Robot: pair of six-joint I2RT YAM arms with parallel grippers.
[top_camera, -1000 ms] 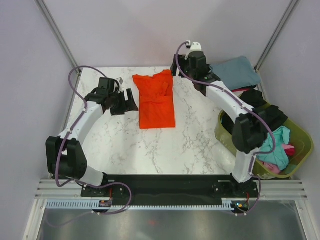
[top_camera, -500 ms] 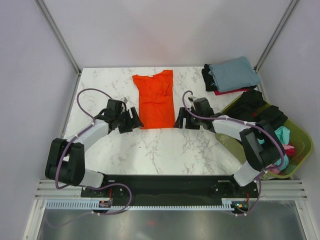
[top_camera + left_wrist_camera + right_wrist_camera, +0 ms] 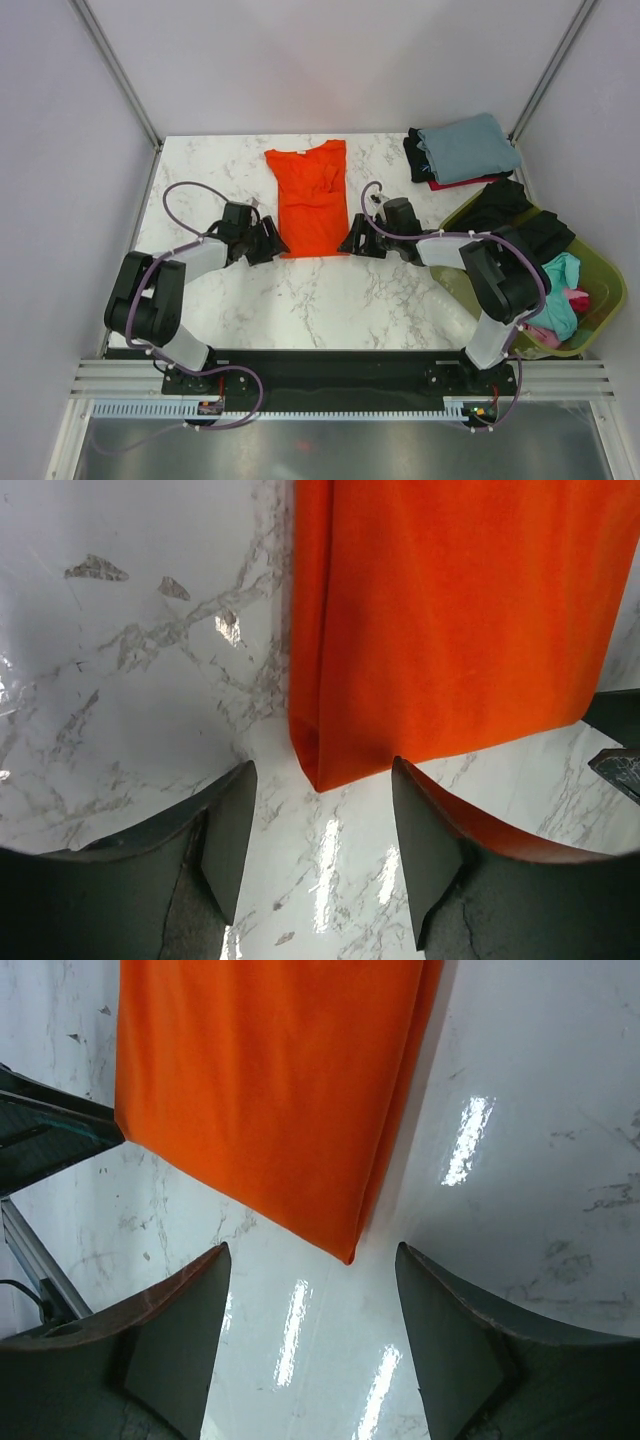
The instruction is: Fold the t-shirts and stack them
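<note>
The bright orange t-shirt [image 3: 313, 198] lies flat on the marble table, folded lengthwise into a long strip with its collar at the far end. My left gripper [image 3: 275, 243] is open and low at the shirt's near left corner [image 3: 318, 770], which lies just ahead of its fingertips [image 3: 232, 820]. My right gripper [image 3: 349, 242] is open and low at the near right corner [image 3: 348, 1250]. Neither holds cloth. A stack of folded shirts, grey-blue [image 3: 468, 146] on top of red and black, lies at the far right corner.
An olive-green basket [image 3: 598, 272] at the right edge holds black, teal [image 3: 556, 290] and pink shirts. Grey walls and metal posts enclose the table. The left gripper's fingers show at the left edge of the right wrist view [image 3: 45, 1135].
The right arm has swung in from the far side and both arms have dropped to the shirt's near corners. In the last half second they closed in a little further on the hem.
</note>
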